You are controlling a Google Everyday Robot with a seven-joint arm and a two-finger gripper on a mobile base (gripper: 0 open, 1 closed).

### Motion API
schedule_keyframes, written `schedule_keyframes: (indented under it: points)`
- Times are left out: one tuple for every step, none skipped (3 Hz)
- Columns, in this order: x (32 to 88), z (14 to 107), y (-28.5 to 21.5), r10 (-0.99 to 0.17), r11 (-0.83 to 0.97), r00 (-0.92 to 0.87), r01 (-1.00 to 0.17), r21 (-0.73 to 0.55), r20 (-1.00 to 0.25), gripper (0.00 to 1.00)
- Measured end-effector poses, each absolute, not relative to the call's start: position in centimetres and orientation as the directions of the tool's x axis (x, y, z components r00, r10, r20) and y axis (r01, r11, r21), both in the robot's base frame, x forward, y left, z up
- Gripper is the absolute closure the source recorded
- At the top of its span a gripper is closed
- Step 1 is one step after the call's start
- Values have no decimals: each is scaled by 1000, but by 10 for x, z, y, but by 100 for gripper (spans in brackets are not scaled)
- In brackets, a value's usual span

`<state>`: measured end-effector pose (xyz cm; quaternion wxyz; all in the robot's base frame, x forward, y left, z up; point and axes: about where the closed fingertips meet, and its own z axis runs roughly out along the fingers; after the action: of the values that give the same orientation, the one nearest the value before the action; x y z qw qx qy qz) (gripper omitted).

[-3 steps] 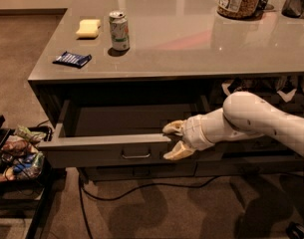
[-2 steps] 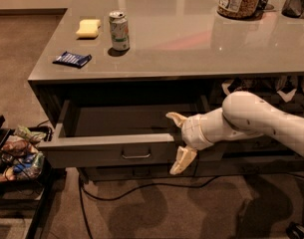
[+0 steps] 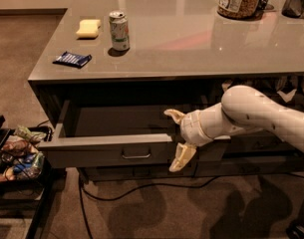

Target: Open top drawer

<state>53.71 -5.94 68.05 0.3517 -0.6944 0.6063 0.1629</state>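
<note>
The pincer [image 3: 170, 140] has spread wide, empty, astride the front of the open drawer [image 3: 91, 152]; the arm [image 3: 261, 111] reaches in from the right.

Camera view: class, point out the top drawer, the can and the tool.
top drawer [image 3: 91, 151], camera view, front panel.
can [image 3: 119, 31], camera view, its side.
tool [image 3: 171, 141], camera view, between open fingers, at the front panel's right end.

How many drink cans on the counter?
1: the can stands near the sponge on the counter. The gripper, jaws open, is at the front of the top drawer. More may sit off-frame.
</note>
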Motion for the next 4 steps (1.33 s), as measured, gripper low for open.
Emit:
schedule_keyframes:
  points:
    - [531, 714, -59, -707, -33, 250, -946, -322, -662, 0]
    - [526, 739, -62, -698, -30, 279, -932, -362, -659, 0]
    - [526, 740, -62, -698, -30, 279, -931, -363, -659, 19]
    - [526, 740, -62, -698, -30, 279, -931, -363, -659, 42]
